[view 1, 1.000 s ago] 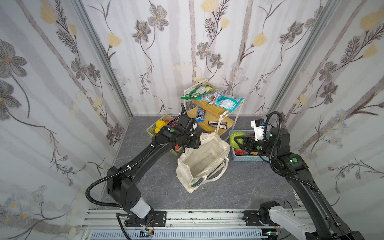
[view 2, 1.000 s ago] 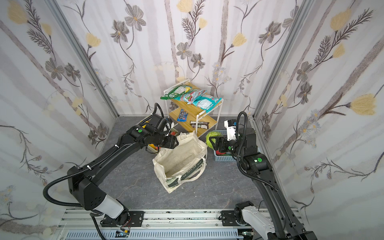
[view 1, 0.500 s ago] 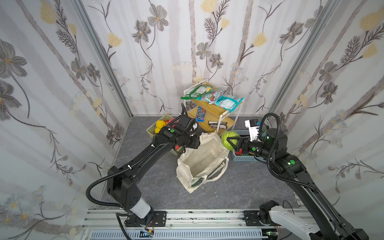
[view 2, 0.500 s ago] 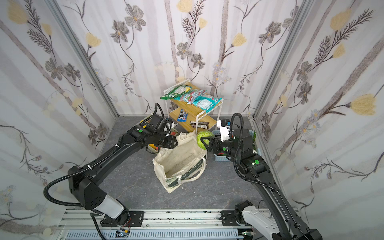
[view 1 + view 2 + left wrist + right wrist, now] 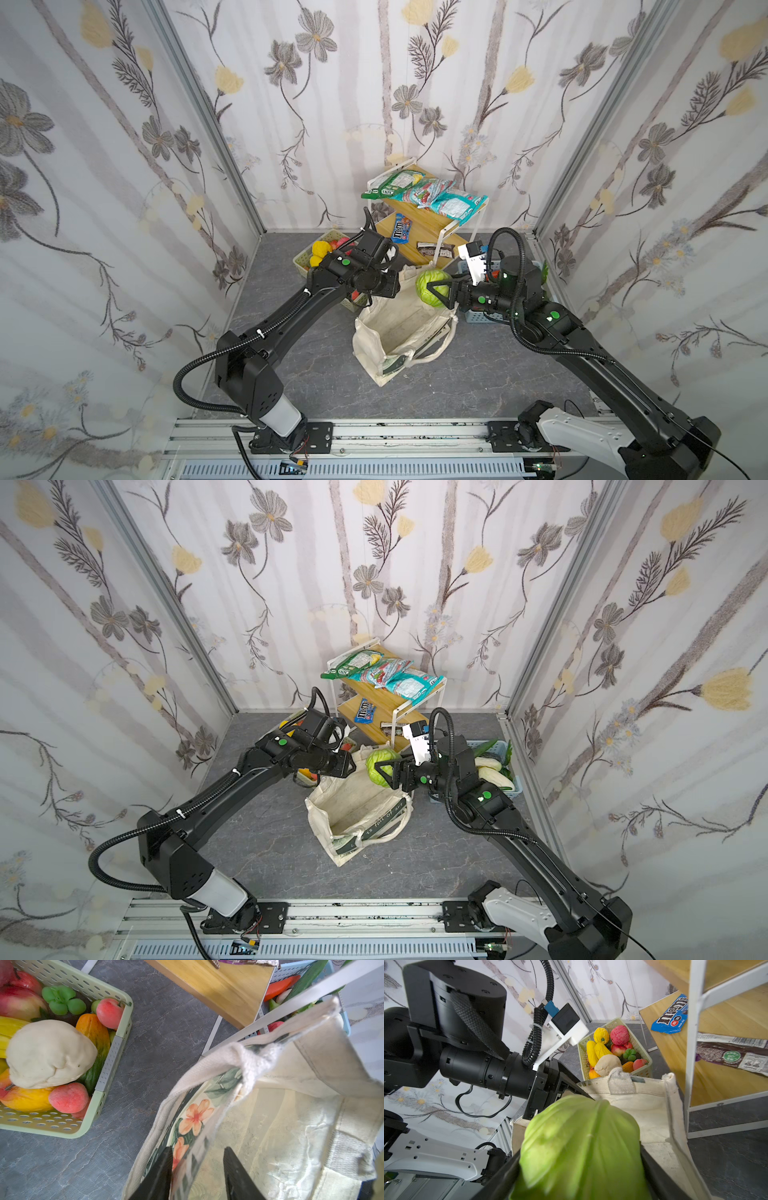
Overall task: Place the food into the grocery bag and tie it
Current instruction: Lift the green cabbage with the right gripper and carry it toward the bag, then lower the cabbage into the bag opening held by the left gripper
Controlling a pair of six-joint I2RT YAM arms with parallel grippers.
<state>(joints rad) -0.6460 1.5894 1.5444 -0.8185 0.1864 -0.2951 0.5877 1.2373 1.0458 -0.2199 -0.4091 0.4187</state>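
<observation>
1 cabbage (image 5: pixel 423 279) in R pincer (image 5: pixel 432 291); 1 bag (image 5: pixel 399 328); 2 baskets (image 5: pixel 301 261).

Bag (image 5: pixel 399 328) mouth gapes upward; the way in is from above. Left gripper (image 5: pixel 198 1150) straddles one rim, jaws apart, one finger inside, narrowing that side. Cabbage (image 5: pixel 581 1147), clamped in right gripper (image 5: pixel 434 289), hangs over the opposite rim. Shelf (image 5: pixel 419 241) leg crowds the back edge. Green basket (image 5: pixel 300 259) and blue basket (image 5: pixel 482 319) flank the bag. Floor (image 5: pixel 478 374) in front lies open.
</observation>
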